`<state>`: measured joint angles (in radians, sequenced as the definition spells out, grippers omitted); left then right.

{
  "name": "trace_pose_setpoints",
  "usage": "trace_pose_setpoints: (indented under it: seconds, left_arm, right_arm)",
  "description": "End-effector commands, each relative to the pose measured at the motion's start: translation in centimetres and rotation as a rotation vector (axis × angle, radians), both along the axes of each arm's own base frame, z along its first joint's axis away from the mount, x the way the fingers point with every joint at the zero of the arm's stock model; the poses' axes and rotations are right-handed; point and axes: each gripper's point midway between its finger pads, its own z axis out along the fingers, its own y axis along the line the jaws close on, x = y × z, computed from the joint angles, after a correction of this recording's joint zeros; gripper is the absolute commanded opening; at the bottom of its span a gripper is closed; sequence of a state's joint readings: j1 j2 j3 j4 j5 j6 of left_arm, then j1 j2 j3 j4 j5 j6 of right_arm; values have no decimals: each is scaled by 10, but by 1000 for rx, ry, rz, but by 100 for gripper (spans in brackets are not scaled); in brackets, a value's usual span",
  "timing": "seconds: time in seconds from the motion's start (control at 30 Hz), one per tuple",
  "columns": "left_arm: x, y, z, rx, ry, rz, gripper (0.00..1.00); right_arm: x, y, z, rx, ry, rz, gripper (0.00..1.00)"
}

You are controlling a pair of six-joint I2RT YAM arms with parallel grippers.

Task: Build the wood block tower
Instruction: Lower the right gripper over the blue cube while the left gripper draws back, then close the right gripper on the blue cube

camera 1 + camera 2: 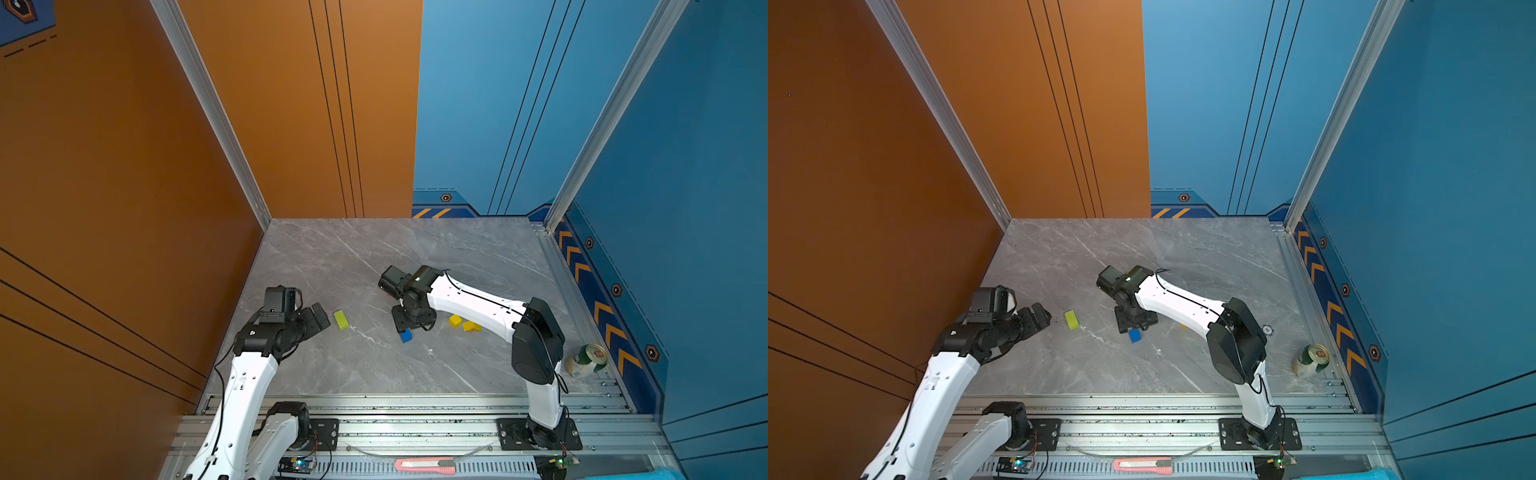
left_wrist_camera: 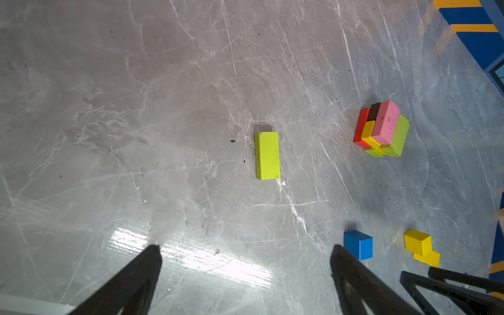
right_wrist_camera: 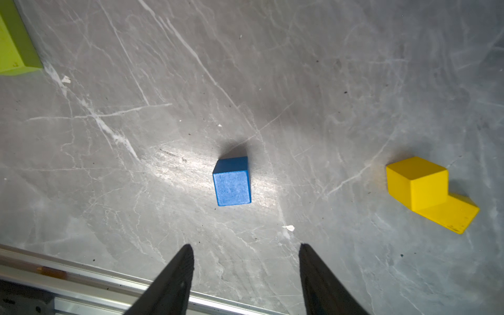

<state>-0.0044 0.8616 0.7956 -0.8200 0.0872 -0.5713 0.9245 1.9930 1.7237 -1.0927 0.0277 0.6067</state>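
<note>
The tower (image 2: 381, 128) is a low stack of red, brown, yellow, pink and lime blocks in the left wrist view; my right arm hides it in both top views. A lime bar (image 1: 340, 320) lies flat just ahead of my left gripper (image 1: 320, 316), which is open wide and empty. My right gripper (image 3: 245, 247) points down, open, with nothing between its fingers. The blue cube (image 3: 231, 181) rests on the table a little beyond its tips. To the right of it, a yellow cube (image 3: 417, 182) touches a yellow triangular prism (image 3: 450, 215).
A green-and-white drinks can (image 1: 586, 360) stands upright near the right wall. A small round disc (image 1: 1267, 330) sits beside the right arm's elbow. A pink utility knife (image 1: 424, 465) lies on the front rail. Walls enclose the grey marble table (image 1: 374, 257) on three sides.
</note>
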Motion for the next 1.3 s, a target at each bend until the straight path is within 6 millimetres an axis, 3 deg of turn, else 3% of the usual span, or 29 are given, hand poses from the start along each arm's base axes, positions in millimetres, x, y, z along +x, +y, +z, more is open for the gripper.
trace_pose_setpoints:
  seconds: [0.0, 0.23, 0.43, 0.47, 0.53, 1.27]
  left_arm:
    - [-10, -4, -6, -42, 30, 0, 98]
    - [-10, -5, -7, -53, 35, 5, 98]
    - [-12, -6, -9, -69, 41, 19, 98]
    - [-13, -6, -10, -70, 40, 22, 98]
    - [-14, -5, -10, -71, 40, 26, 98]
    - [-5, -3, 9, -51, 15, 3, 98]
  right_arm:
    - [-4, -4, -5, -42, 30, 16, 63]
    - [-7, -4, -23, -70, 66, 31, 59]
    - [-9, 3, -22, -42, 82, 58, 59]
    - [-10, 3, -34, -66, 101, 60, 58]
    - [-9, 3, -37, -70, 105, 65, 57]
    - [2, 13, -59, -98, 116, 84, 43]
